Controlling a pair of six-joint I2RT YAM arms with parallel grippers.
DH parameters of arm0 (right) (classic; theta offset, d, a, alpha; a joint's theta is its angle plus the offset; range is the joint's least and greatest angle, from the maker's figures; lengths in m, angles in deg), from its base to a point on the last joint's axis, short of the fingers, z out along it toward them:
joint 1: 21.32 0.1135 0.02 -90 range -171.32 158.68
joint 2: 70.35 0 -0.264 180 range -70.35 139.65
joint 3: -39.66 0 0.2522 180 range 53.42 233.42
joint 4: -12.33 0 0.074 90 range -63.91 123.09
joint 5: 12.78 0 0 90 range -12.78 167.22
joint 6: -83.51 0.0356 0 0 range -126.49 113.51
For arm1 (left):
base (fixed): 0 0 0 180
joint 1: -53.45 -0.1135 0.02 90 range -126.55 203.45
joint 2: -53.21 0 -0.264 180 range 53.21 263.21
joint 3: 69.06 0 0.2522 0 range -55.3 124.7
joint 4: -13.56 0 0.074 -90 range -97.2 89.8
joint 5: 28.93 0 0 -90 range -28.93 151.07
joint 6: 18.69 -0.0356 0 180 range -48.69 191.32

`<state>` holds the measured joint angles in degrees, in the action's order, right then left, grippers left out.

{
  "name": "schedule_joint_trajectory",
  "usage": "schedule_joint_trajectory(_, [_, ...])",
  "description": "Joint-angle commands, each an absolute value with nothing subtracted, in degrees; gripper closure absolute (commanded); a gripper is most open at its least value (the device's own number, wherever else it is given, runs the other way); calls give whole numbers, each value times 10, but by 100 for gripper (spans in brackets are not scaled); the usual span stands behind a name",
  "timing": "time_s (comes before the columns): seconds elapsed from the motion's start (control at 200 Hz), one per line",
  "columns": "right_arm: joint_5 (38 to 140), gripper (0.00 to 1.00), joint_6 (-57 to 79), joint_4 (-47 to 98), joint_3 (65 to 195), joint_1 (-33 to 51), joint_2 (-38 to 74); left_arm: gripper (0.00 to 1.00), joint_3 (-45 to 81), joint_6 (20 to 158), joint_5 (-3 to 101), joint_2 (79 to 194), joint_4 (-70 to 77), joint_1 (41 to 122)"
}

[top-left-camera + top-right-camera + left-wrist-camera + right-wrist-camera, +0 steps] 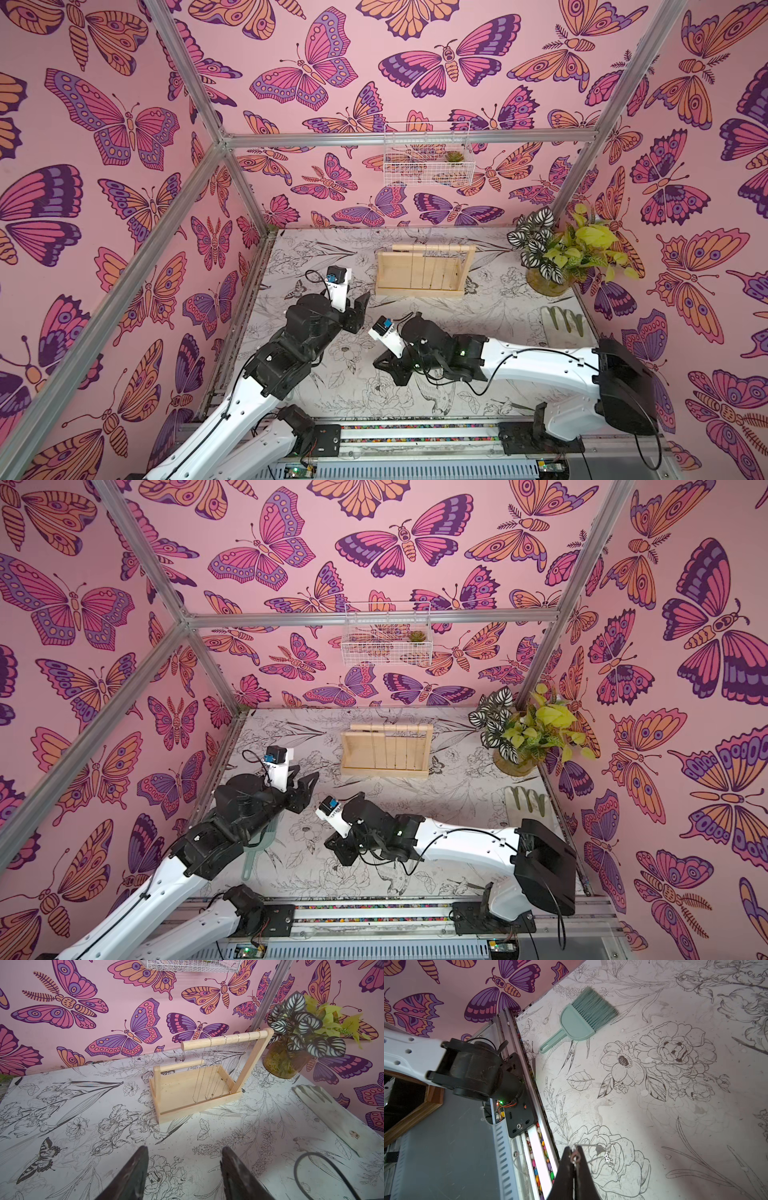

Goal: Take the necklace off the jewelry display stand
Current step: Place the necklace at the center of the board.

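Pinching a thin silver necklace (608, 1158) by its chain, the right gripper (574, 1154) is clamped tight, low over the floral table (654, 1105). It is well apart from the jewelry display stand (180, 1095) at the back. Other chains (205, 1097) hang from the stand's crossbar. The left gripper (184, 1153) faces the stand, jaws parted and empty.

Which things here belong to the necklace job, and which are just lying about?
Job in hand:
jewelry display stand
necklace, pinched in the shut right claw
left claw, open and facing the stand

Lying about:
teal brush
white glove
potted plant
wire basket on the back wall
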<state>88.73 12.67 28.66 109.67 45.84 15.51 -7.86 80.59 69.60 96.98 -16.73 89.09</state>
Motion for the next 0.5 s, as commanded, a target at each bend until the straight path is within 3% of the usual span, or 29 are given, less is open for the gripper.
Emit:
schedule_joint_trajectory(0.0, [871,100,110,294,1124,451,166,41,-82,801,686,968,-177,887])
schedule_joint_trajectory(0.496, [879,100,91,317,1162,406,193,40,-72,793,669,1005,-169,882])
